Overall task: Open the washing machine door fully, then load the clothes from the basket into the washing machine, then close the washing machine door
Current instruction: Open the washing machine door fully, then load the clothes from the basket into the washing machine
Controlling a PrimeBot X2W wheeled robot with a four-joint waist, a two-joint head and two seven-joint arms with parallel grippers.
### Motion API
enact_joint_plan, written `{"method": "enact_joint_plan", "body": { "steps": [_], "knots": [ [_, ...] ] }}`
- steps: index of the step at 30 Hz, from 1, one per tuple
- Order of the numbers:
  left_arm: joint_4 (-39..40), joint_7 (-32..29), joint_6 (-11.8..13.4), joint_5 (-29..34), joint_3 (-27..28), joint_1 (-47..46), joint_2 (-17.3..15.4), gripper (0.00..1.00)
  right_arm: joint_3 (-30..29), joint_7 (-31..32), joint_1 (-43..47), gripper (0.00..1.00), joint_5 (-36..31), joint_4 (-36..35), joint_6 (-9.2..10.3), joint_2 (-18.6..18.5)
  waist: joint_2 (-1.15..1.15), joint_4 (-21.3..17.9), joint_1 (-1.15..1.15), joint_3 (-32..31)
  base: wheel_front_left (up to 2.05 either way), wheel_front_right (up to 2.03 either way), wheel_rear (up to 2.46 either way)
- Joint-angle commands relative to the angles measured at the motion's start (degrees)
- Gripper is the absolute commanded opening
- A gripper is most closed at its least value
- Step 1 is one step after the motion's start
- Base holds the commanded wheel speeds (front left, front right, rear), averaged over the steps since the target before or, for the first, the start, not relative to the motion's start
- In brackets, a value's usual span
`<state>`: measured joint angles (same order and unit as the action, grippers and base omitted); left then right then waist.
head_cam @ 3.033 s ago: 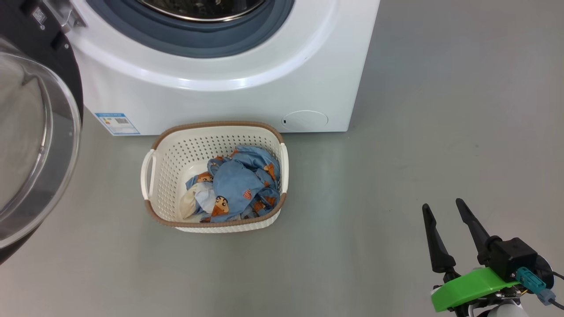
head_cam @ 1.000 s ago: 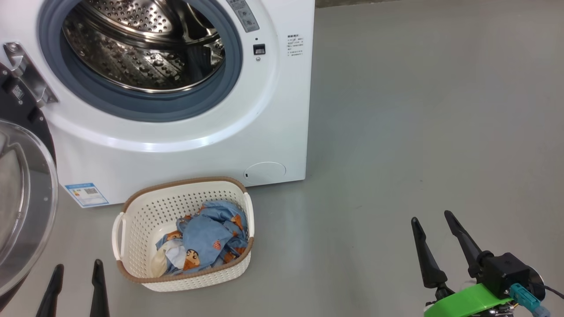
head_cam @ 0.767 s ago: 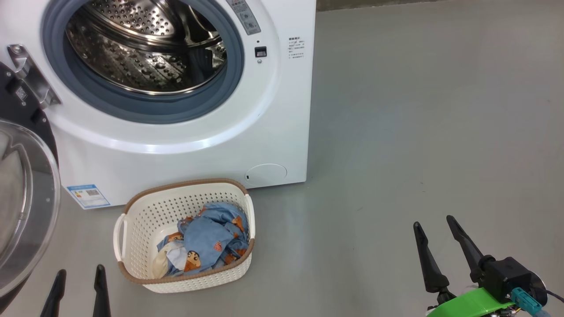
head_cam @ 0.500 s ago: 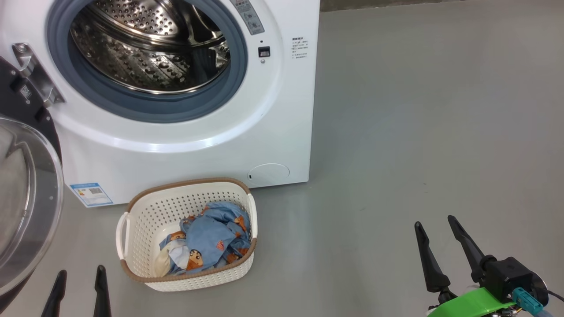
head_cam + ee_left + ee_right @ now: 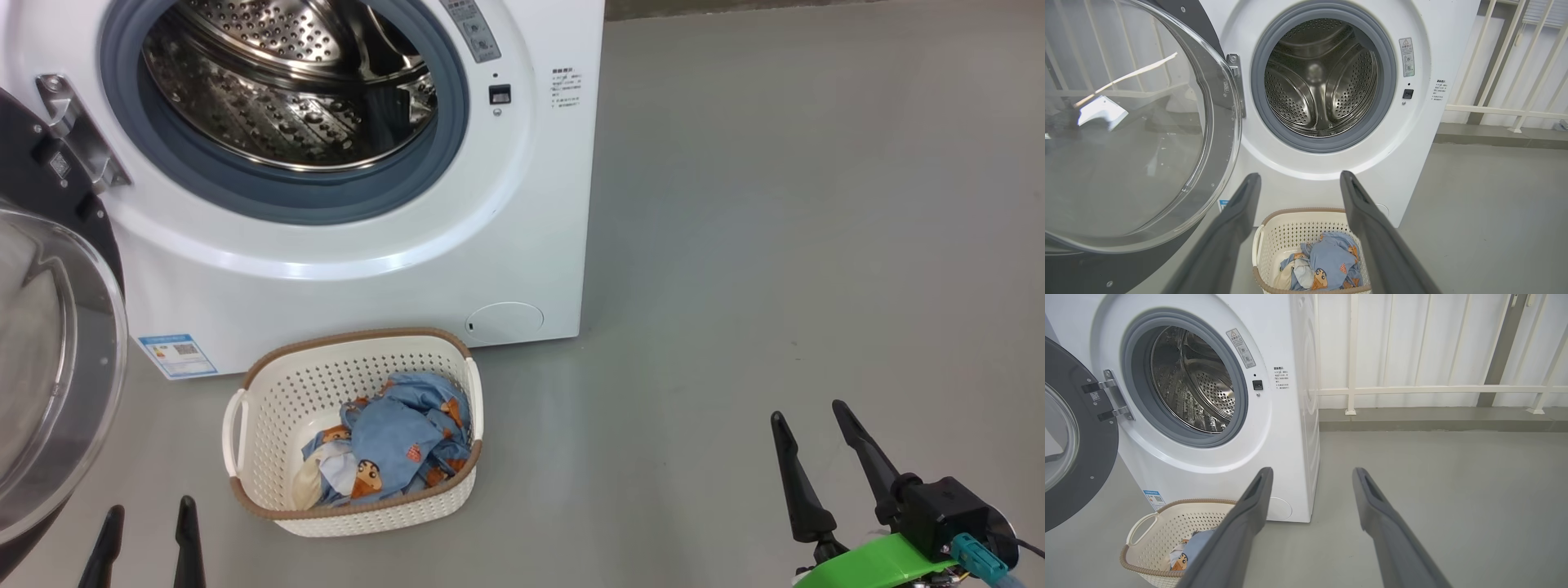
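Head view: the washing machine (image 5: 367, 269) stands at upper left, with the washing machine door (image 5: 49, 367) swung wide at the left edge. The basket (image 5: 359, 336) sits at lower left, holding the clothes (image 5: 392, 445). The left gripper (image 5: 150, 506) at bottom left and the right gripper (image 5: 807, 411) at lower right are both spread and empty.

Left wrist view: the basket is at bottom centre, below the drum (image 5: 1323, 81).

Right wrist view: the basket is at lower left.
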<state>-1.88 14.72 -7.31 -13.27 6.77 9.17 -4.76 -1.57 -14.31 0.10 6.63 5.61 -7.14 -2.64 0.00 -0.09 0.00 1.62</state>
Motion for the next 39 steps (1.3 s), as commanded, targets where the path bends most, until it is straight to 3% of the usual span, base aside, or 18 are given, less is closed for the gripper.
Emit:
{"method": "enact_joint_plan", "body": {
  "steps": [1,21,39],
  "knots": [
    [1.1,0.3,-0.2,-0.2,1.9,-1.5,-0.7,1.00,1.2,-0.7,-1.3,1.00,-0.3,-1.2,-0.35,-0.2,0.00,0.0,0.00,0.0,0.00,0.00,0.00],
    [0.8,0.3,-0.2,-0.1,1.2,-1.8,-1.6,1.00,1.4,-0.7,-1.2,1.00,0.1,-1.4,-0.35,-0.2,0.00,0.4,0.00,0.4,0.16,-0.09,-0.07],
    [1.5,0.3,-0.2,-0.2,3.7,-3.1,-0.9,1.00,1.6,-0.7,-1.7,1.00,0.7,-1.6,-0.35,-0.2,0.00,0.8,0.00,2.3,1.72,-1.56,-0.16]
  ]
}}
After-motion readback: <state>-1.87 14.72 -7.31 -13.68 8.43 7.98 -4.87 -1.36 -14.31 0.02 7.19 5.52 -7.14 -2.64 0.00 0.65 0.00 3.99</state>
